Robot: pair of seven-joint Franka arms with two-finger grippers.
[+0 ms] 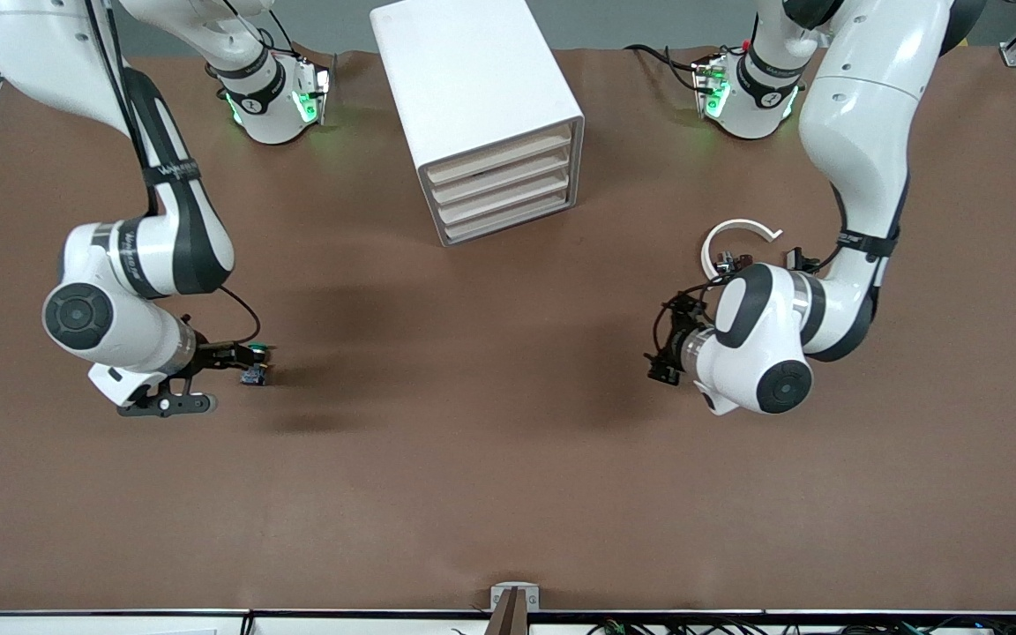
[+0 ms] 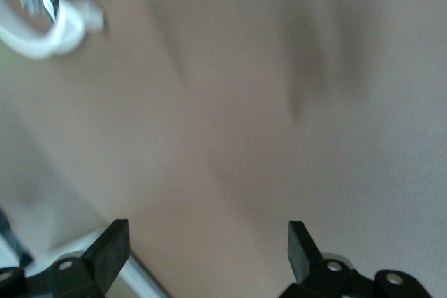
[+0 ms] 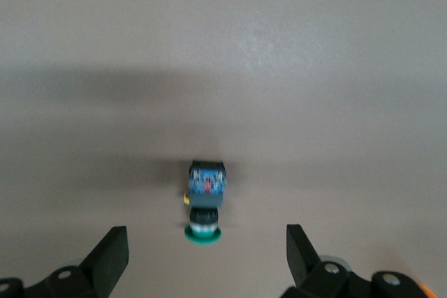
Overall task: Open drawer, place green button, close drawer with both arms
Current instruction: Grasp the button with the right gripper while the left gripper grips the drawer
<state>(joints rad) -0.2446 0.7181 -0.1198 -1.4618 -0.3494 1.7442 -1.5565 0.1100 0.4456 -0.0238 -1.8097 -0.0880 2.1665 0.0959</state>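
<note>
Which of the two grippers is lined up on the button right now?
The right gripper: fingers spread open, with the button lying on the table between them. The left gripper faces bare table.

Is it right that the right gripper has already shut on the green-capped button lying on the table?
Not quite. The right wrist view shows the right gripper open, its fingers apart on either side of the green-capped button, which does lie on the table.
</note>
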